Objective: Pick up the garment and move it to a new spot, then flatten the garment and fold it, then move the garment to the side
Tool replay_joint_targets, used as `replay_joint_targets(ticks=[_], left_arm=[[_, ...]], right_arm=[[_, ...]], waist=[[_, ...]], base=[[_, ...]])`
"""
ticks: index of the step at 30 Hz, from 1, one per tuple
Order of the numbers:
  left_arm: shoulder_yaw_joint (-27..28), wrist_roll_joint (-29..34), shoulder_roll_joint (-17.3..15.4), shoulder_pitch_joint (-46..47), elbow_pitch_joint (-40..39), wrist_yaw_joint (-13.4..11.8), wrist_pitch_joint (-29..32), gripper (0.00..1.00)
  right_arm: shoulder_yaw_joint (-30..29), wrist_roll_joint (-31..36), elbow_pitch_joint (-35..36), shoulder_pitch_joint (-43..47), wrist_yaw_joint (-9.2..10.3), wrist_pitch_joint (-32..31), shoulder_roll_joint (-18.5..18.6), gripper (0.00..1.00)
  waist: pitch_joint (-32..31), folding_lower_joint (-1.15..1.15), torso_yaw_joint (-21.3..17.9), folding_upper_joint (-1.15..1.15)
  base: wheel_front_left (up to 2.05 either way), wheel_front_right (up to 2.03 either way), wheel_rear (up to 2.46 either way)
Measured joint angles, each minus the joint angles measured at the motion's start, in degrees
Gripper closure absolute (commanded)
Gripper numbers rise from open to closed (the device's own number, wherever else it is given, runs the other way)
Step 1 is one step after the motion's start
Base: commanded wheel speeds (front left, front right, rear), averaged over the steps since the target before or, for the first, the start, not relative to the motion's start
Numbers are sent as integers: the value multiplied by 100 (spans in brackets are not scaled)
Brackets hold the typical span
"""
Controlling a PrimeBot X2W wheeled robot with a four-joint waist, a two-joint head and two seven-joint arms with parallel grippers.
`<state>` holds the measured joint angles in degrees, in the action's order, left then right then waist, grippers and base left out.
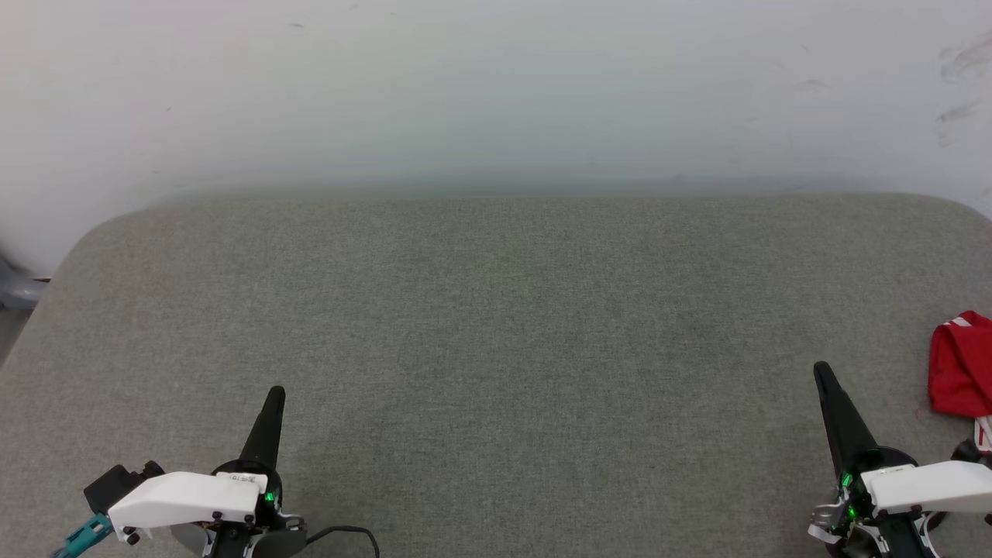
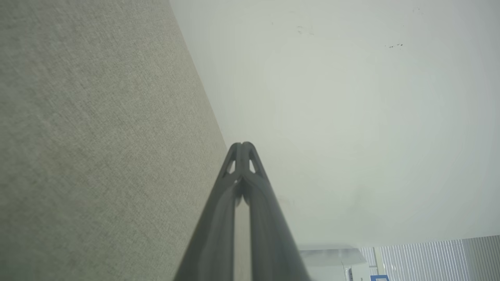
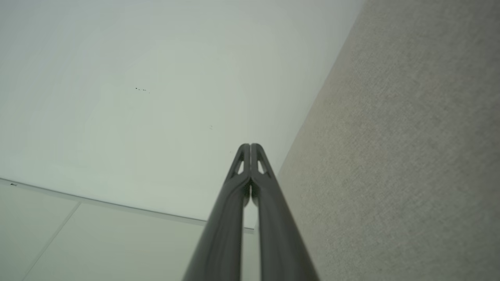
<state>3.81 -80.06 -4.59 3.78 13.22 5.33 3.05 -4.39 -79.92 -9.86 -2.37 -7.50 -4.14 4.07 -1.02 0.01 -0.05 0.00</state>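
The garment (image 1: 961, 372) lies bunched at the right edge of the head view, red with a bit of white stripe, partly cut off by the frame. My right gripper (image 1: 821, 372) stands just to its left over the grey surface (image 1: 496, 349), shut and empty, apart from the cloth. Its fingertips (image 3: 250, 147) meet in the right wrist view. At the lower left my left gripper (image 1: 275, 395) is shut too, holding nothing. In the left wrist view its tips (image 2: 242, 146) press together.
A pale wall (image 1: 496, 93) rises behind the padded grey surface, whose rounded far corners show at left and right. Grey surface stretches between my two grippers. A window blind (image 2: 429, 257) appears low in the left wrist view.
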Motion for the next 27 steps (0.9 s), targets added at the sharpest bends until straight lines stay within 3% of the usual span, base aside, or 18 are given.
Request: replay_joint_targets(ticks=[27], left_arm=[[231, -1024, 146, 170, 76, 172, 291, 100]], right_arm=[[-53, -1138, -348, -270, 0, -96, -8, 100]], waist=[[99, 0, 4, 0]], base=[[0, 0, 0]])
